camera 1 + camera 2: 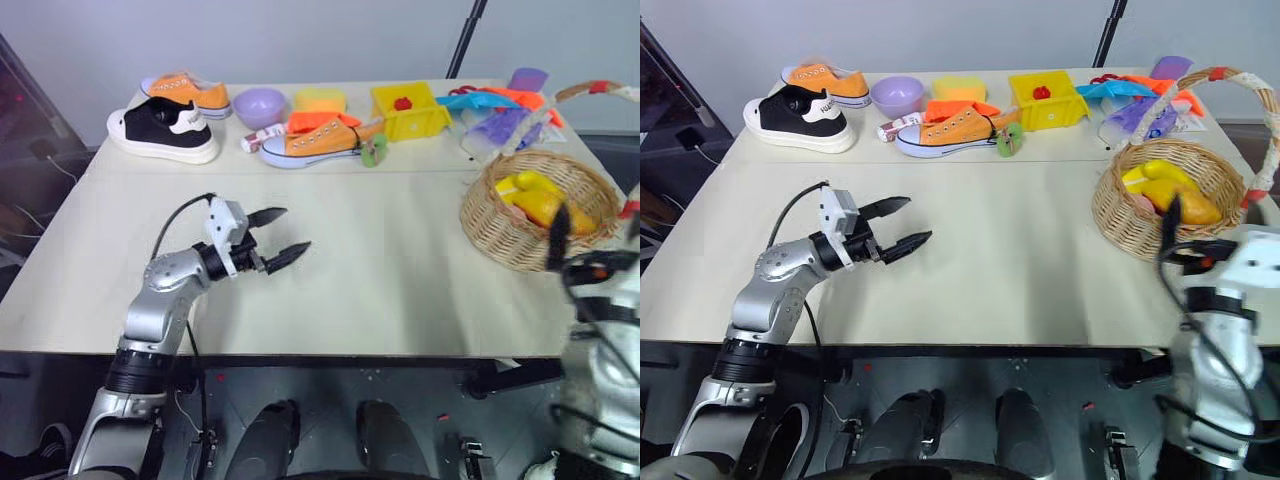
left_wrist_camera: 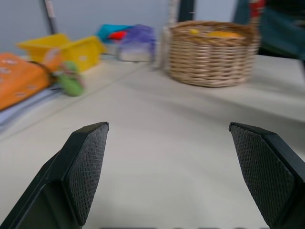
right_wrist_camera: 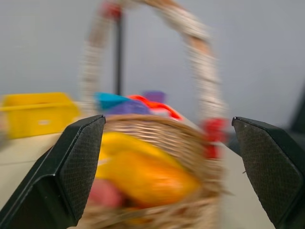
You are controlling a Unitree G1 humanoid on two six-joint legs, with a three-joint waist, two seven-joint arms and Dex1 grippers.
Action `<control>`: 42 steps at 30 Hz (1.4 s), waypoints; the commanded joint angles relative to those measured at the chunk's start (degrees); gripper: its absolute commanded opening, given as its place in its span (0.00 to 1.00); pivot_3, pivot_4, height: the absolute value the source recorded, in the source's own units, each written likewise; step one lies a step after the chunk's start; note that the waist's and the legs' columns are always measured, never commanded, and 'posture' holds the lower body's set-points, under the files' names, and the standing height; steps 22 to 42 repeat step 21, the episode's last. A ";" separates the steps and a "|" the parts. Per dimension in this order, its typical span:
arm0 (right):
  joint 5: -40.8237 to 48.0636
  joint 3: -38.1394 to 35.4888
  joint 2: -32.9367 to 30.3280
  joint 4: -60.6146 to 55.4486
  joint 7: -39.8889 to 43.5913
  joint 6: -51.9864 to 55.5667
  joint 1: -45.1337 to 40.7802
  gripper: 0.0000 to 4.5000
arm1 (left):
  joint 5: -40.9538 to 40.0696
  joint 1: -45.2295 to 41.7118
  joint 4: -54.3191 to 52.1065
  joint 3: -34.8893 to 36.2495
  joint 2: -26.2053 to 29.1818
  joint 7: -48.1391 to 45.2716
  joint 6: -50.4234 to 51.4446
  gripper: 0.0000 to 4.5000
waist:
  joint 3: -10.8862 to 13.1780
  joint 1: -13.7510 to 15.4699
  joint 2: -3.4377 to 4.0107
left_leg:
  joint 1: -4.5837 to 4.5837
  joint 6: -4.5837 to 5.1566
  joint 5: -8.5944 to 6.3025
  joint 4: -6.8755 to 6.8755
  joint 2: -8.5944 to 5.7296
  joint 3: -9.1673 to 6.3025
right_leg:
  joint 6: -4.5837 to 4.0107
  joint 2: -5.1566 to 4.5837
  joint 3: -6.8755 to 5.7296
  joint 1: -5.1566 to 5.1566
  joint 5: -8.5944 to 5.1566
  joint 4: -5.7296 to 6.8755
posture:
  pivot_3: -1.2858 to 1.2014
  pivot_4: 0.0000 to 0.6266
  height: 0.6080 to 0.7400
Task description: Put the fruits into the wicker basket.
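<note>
On the table (image 1: 380, 280), seen from the head, fruits (image 1: 535, 198) lie inside the wicker basket (image 1: 500, 232); left gripper (image 1: 275, 235) gapes empty. Wrist views show both claws wide, the right gripper (image 3: 169, 162) facing the basket, so a careless swing could tip it.

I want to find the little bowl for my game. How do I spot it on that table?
Look along the far edge of the table, where the shoes lie in a row. The lilac bowl sits between the black-and-white sneaker and a yellow sponge. It is the only round, pale purple, open thing there.
</note>
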 commanded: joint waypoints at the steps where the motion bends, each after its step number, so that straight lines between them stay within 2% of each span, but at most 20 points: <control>1: -1.31 7.33 -0.68 0.16 4.07 -0.93 -2.40 0.99 | -0.55 0.01 -0.05 3.93 0.20 3.42 0.08 0.97 | 0.01 0.10 -0.01 | 0.01 0.00 0.00 0.01 0.00 0.00 | 0.00 0.00 0.01 0.02 0.00 0.00 | 0.52 0.24 1.00; 4: 3.31 14.24 -2.38 7.60 14.51 1.41 -8.21 0.99 | 0.94 0.96 1.40 7.46 0.68 9.56 0.63 0.97 | 0.00 0.16 -0.03 | 0.02 0.00 0.00 0.03 -0.01 -0.01 | 0.00 0.00 -0.01 0.05 0.00 -0.02 | 0.52 0.24 1.00; 7: 7.08 19.45 -7.57 12.74 28.28 4.21 -11.72 0.99 | 1.20 2.94 1.89 12.77 1.43 14.69 -0.96 0.97 | 0.00 0.18 -0.03 | 0.05 0.00 0.00 -0.03 0.00 -0.02 | 0.00 0.01 -0.03 0.05 0.00 -0.01 | 0.52 0.24 1.00; 10: 7.60 22.57 -10.56 19.10 36.37 4.20 -15.42 0.99 | 2.23 4.01 3.77 18.06 1.99 19.76 -5.13 0.97 | 0.04 0.46 -0.10 | 0.00 0.01 -0.01 -0.06 0.01 -0.10 | 0.01 0.01 -0.11 0.03 -0.01 -0.04 | 0.52 0.24 1.00; 13: 6.14 24.67 -10.61 26.72 41.01 2.04 -20.67 0.99 | 4.14 5.86 5.06 22.48 3.34 24.25 -8.53 0.97 | 0.04 0.32 -0.13 | -0.02 0.00 0.00 0.01 -0.01 -0.13 | 0.00 0.00 -0.15 0.04 0.01 -0.04 | 0.52 0.24 1.00; 20: 4.41 26.39 -10.39 33.13 46.10 -1.44 -25.21 0.99 | 5.13 10.21 2.35 23.58 3.11 27.26 -9.74 0.97 | -0.02 0.67 -0.23 | -0.05 -0.01 -0.01 0.00 -0.04 -0.18 | 0.00 -0.04 -0.19 0.05 0.00 -0.05 | 0.52 0.24 1.00; 42: 4.33 26.42 -10.24 33.40 46.27 -1.65 -25.37 0.99 | 5.92 10.68 2.21 23.32 3.15 27.65 -10.47 0.97 | -0.02 0.67 -0.23 | -0.06 -0.01 -0.01 0.00 -0.04 -0.18 | 0.00 -0.04 -0.19 0.04 0.01 -0.06 | 0.52 0.24 1.00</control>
